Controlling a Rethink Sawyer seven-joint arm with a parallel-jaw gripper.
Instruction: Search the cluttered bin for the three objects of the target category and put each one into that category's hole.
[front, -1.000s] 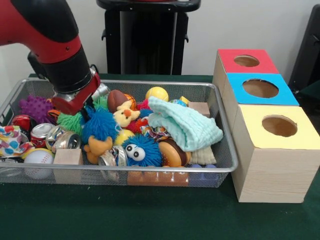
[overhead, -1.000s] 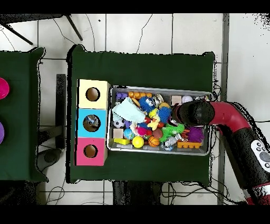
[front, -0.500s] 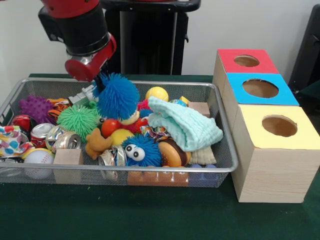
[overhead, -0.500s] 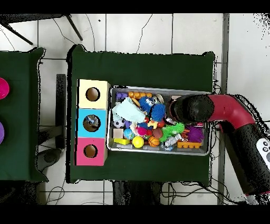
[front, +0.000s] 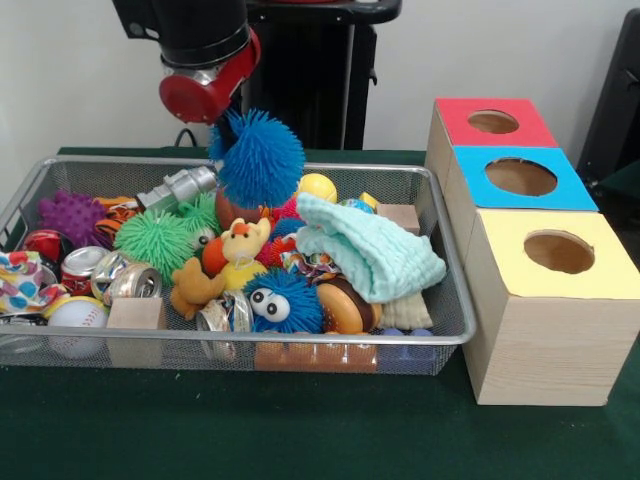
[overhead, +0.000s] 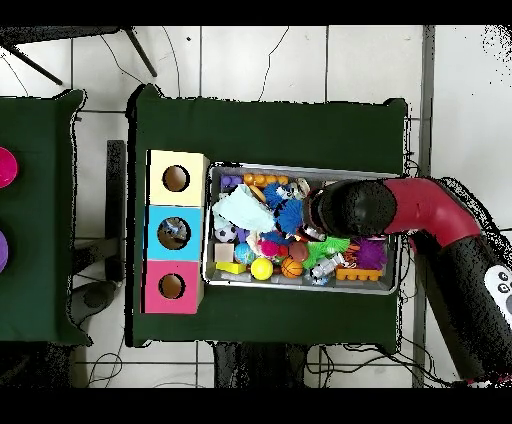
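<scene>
A blue fuzzy ball (front: 260, 158) hangs above the back of the wire bin (front: 300, 340), clear of the pile. My gripper (front: 228, 124) is shut on its upper left side, under the red wrist. From overhead the ball (overhead: 290, 214) shows just left of my arm (overhead: 350, 208), over the bin's middle. A second blue fuzzy toy with eyes (front: 283, 300) lies at the bin's front. The red box (front: 495, 122), blue box (front: 520, 177) and yellow box (front: 558, 252) stand in a row right of the bin, each with a round hole on top.
The bin also holds a green spiky ball (front: 155, 240), a purple spiky ball (front: 70, 215), a pale green cloth (front: 365, 250), a duck plush (front: 240, 245), crushed cans (front: 125, 280), a baseball (front: 75, 318) and wooden blocks (front: 135, 315).
My gripper has risen out of the pile with the blue fuzzy ball and moved right, toward the boxes. A silver can it covered now shows.
</scene>
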